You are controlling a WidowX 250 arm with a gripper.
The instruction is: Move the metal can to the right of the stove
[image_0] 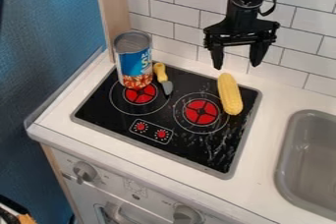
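Your gripper (237,66) hangs empty, jaws spread wide, and there's the metal can (133,61) upright at the left burner (146,94) of the stove (187,152)! Nothing looks done yet; you've grasp, rightward carry and set-down all to go.

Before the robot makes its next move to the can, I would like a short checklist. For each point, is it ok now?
1. Can standing upright: ok.
2. Gripper jaws open, holding nothing: ok.
3. Jaws lined up with the can: not ok, they hang to its right in the view.
4. Can free of the yellow-handled tool beside it: cannot tell if they touch.
5. Way across the stove free of objects: not ok, corn lies on its right side.
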